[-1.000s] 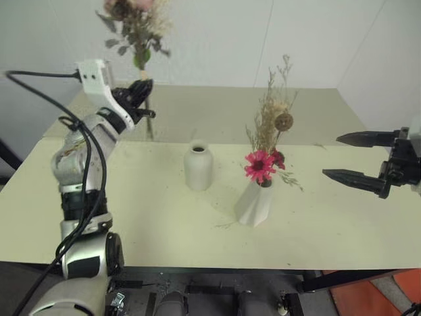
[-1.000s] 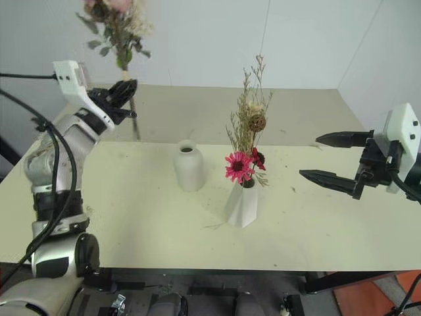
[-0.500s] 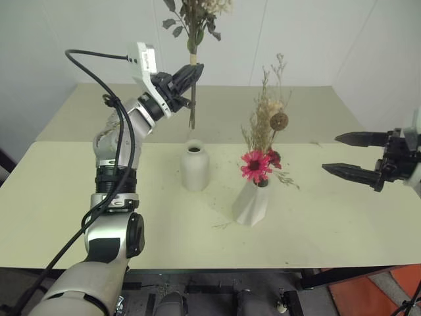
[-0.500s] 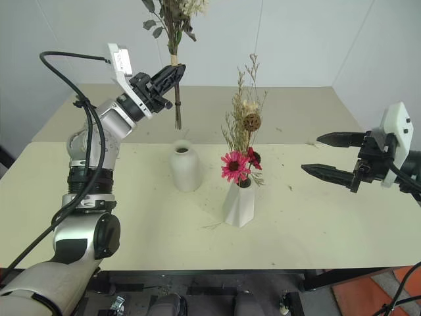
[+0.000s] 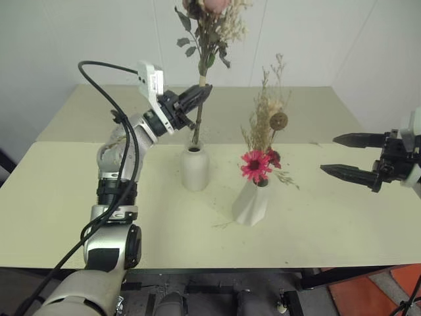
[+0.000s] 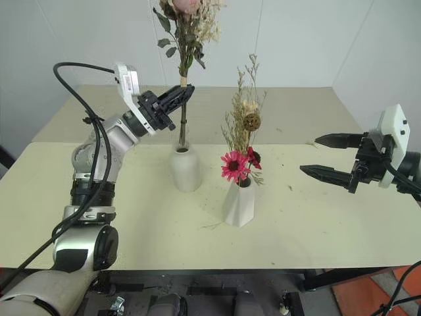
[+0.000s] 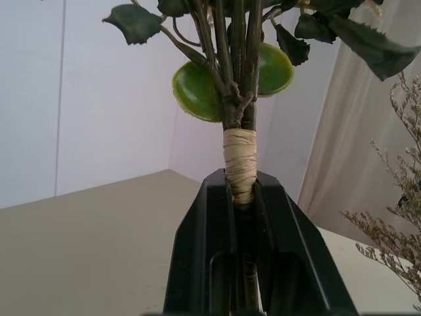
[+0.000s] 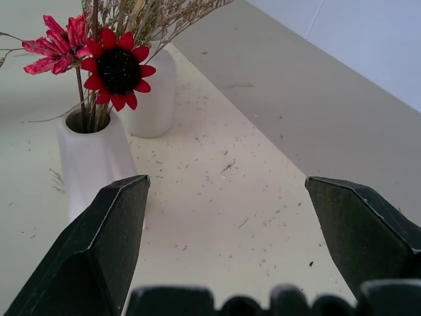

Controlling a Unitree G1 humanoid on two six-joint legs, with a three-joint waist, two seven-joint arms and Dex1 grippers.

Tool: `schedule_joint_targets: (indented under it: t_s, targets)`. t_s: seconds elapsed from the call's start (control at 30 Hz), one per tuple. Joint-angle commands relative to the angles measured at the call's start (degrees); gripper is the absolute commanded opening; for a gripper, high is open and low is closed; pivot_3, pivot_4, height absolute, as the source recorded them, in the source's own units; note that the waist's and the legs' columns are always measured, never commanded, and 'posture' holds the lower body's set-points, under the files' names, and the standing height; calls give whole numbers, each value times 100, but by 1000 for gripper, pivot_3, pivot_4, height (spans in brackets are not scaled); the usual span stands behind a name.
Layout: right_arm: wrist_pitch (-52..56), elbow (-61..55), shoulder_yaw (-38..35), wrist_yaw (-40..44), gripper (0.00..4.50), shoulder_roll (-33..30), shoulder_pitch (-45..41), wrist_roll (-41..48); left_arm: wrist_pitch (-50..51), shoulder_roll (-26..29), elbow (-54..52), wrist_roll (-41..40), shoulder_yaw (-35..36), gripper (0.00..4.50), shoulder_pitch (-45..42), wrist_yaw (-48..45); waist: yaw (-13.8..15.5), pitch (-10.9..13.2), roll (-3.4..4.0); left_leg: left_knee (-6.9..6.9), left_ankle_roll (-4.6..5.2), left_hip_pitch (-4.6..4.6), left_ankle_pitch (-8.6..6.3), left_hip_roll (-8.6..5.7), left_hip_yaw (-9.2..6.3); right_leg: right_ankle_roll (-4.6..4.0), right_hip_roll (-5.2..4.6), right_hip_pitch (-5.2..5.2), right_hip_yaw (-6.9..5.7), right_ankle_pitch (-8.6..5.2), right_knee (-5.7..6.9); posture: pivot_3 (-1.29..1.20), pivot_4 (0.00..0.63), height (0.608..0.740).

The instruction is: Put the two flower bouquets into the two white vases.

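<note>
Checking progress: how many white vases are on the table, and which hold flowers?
2. The rounded bottle vase stands under the pale pink bouquet, stem tip at its mouth. The faceted vase, right of it, holds the red-daisy bouquet.

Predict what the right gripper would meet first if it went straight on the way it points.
Probably nothing near; the open right gripper aims past the faceted vase holding the red bouquet, though depth is unclear.

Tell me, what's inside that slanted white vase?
The slanted white vase holds a dried bunch: a red daisy, a brown seed ball, beige grasses. The stem ends inside are hidden by its walls.
</note>
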Motion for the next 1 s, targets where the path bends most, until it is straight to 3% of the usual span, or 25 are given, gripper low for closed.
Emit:
schedule_joint_targets:
  t_s: [0.03, 0.47, 0.7, 0.73, 1.0]
  targets:
    - [-115, -111, -117, 9, 4500, -7, -52, 25, -269, 4, -292, 32, -54, 119, 11, -90, 1, 0, 0, 0, 0, -1, 0, 0, 0, 0, 0, 0, 0, 0, 0, 0, 150, 740]
    - [-96, -237, -233, -27, 4500, -8, 107, 74, -763, -182, -412, 291, -193, 119, 610, 108, 2, 0, 0, 0, 0, 1, 0, 0, 0, 0, 0, 2, 0, 0, 1, 0, 150, 740]
    - [-99, -250, -223, -47, 4500, 3, 106, 67, -617, -7, -648, 353, -336, 119, 854, 24, -2, 0, 0, 0, 0, 1, 0, 0, 0, 0, 0, 1, 1, 0, 1, 0, 150, 740]
    - [-97, -250, -220, -51, 4500, 5, 105, 66, -580, 17, -690, 340, -342, 843, 877, 22, -3, 0, 0, 0, 0, 1, 0, 0, 0, 0, 0, 1, 1, 0, 1, 0, 150, 740]
    - [-143, -204, -139, -71, 4500, 64, 50, -3, 5, 472, -1510, 166, -256, 3347, 1297, 56, -9, -1, 1, -1, 0, 2, 0, 1, -1, 0, 0, 1, 1, 0, 1, 0, 150, 740]
